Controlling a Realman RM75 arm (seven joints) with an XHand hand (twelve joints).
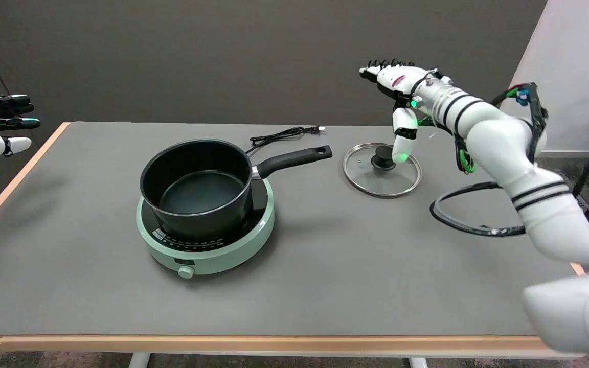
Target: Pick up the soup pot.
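Pot sits on cooker, empty, rigid, likely moderately heavy. Best hold: handle projecting right. Right hand hovers above lid, fingers apart, holding nothing.

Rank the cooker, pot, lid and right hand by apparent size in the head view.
1. Cooker
2. Pot, close behind the cooker
3. Lid
4. Right hand; it sits farther from the camera, so its true size is unsure.
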